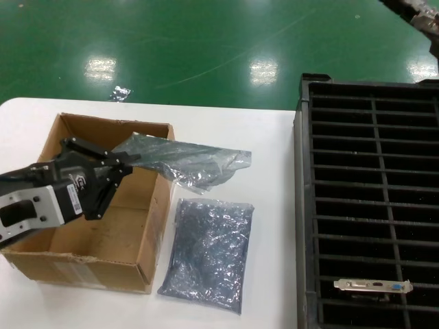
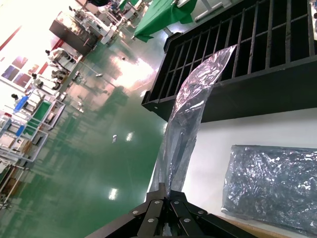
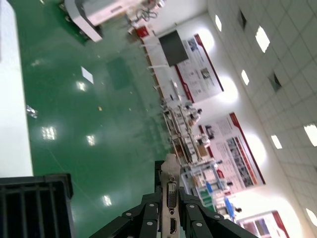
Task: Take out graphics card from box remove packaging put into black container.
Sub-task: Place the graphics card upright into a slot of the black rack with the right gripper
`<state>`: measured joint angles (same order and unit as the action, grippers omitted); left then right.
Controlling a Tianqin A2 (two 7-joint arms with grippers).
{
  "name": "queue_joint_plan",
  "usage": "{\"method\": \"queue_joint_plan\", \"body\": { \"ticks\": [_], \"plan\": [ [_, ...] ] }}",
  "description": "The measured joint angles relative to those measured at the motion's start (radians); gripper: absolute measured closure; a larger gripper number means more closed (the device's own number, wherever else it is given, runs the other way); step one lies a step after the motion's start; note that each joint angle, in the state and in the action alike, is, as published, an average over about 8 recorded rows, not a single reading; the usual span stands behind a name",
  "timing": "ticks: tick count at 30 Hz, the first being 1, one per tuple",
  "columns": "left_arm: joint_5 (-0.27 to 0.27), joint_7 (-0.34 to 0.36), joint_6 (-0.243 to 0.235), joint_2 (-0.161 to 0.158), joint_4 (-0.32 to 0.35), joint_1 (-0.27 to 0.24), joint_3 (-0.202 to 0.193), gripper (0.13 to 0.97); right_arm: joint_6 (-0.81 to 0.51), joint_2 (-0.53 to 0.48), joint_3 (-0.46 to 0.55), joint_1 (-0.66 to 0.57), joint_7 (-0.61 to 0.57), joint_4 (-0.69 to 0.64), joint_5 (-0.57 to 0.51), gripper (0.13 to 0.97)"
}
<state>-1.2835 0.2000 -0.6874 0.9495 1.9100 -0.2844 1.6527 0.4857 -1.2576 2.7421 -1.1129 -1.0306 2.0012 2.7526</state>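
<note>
Packaging (image 1: 180, 159) hangs pinched in the left hand (image 1: 127, 163) above the box (image 1: 96, 205). Right hand (image 3: 168, 206), raised high, grips a graphics card (image 3: 171, 191).

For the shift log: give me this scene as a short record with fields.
left gripper: over the box, shut on a bag that stretches out past the box wall
right gripper: raised, shut on a card at its bracket end
second bag: flat on the table, beside the box
container: right of the bags, second card standing in a near slot
box contents: nothing visible inside
</note>
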Motion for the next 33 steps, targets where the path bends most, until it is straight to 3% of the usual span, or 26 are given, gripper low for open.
{"method": "queue_joint_plan", "body": {
  "ticks": [11, 25, 33],
  "plan": [
    [0.000, 0.000, 0.000, 0.000, 0.000, 0.000, 0.000, 0.958, -0.138, -0.065, 0.010, -0.001, -0.012, 0.040, 0.000, 0.906],
    [0.000, 0.000, 0.000, 0.000, 0.000, 0.000, 0.000, 0.958, -0.298, -0.082, 0.011, 0.088, -0.067, 0.021, 0.000, 0.906],
    [0.000, 0.000, 0.000, 0.000, 0.000, 0.000, 0.000, 0.958, -0.422, -0.088, 0.011, 0.126, -0.017, 0.016, -0.044, 0.906]
  ]
}}
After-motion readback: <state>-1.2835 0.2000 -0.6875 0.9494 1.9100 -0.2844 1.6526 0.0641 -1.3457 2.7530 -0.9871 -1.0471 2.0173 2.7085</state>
